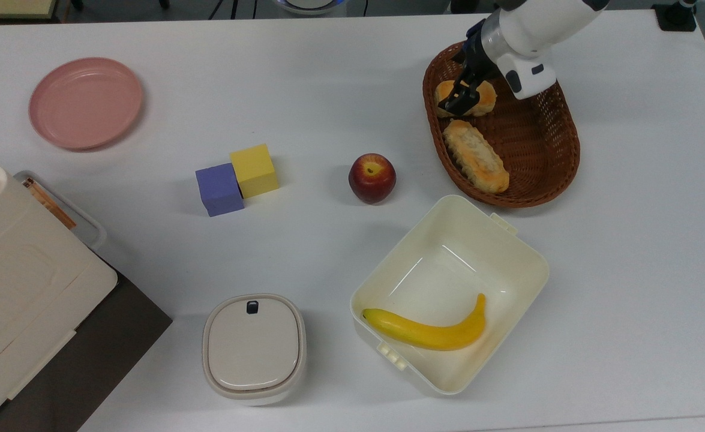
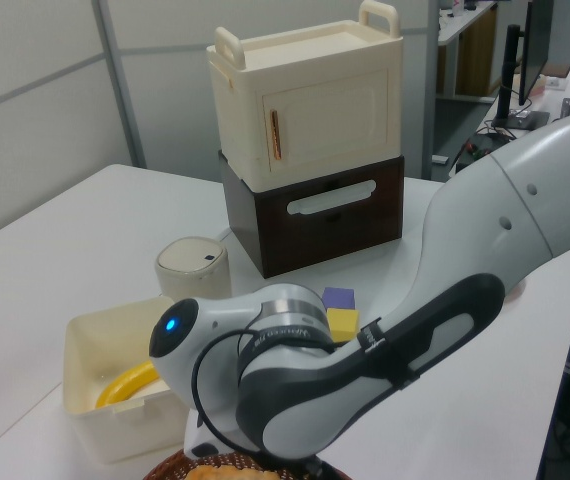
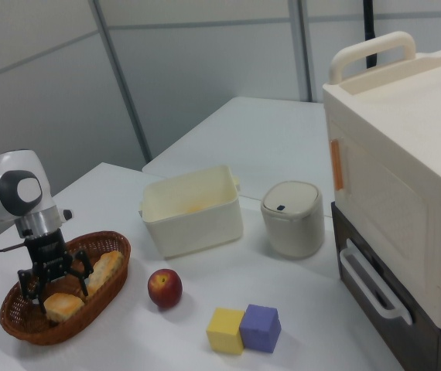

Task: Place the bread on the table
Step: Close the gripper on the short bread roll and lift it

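The bread (image 1: 485,97), a short golden-topped roll, lies in the far end of the brown wicker basket (image 1: 559,180) at the top view's upper right. My gripper (image 1: 460,103) is down over the roll. In the right view my gripper (image 3: 52,291) is open, its black fingers (image 3: 80,280) spread to either side of the bread (image 3: 64,308). I cannot tell whether they touch it. The white table (image 1: 328,90) carries everything.
A longer loaf (image 1: 475,156) lies beside the roll in the basket. An apple (image 1: 372,178), a yellow block (image 1: 254,170) and a purple block (image 1: 219,189) stand mid-table. A cream box (image 1: 532,264) holds a banana (image 1: 430,333). A pink plate (image 1: 85,102) and a lidded pot (image 1: 253,348) lie on the top view's left side.
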Robot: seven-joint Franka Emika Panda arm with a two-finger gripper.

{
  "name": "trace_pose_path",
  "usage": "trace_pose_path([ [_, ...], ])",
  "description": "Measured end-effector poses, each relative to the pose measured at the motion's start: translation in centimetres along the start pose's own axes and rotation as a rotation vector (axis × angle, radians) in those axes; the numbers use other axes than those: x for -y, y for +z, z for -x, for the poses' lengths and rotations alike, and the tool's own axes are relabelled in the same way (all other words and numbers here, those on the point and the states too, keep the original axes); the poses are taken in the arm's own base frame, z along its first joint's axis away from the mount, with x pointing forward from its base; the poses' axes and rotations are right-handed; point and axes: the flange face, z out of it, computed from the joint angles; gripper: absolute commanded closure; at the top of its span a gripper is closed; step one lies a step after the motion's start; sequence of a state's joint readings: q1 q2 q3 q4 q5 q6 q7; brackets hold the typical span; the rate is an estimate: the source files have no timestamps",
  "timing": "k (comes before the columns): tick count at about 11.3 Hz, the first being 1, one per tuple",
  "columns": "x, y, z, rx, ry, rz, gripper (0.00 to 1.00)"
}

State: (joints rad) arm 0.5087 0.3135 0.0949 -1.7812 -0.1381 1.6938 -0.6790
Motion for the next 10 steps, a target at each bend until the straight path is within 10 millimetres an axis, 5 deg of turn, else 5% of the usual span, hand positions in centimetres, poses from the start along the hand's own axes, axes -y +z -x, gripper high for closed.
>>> trace_pose_path([
  [1,-0.2,0.5,-0.6,-0.013,-0.007,0.011,0.0],
  [2,-0.4,1.2,-1.2,-0.017,-0.013,0.013,0.14],
  [4,-0.5,2.2,-1.9,-0.009,-0.022,0.006,0.72],
  [5,-0.4,2.2,-2.0,-0.009,-0.023,0.007,0.91],
  [8,-0.4,0.7,-1.6,-0.018,-0.017,0.016,0.93],
  [10,-0.3,-2.9,-0.3,0.006,0.003,0.0,0.93],
])
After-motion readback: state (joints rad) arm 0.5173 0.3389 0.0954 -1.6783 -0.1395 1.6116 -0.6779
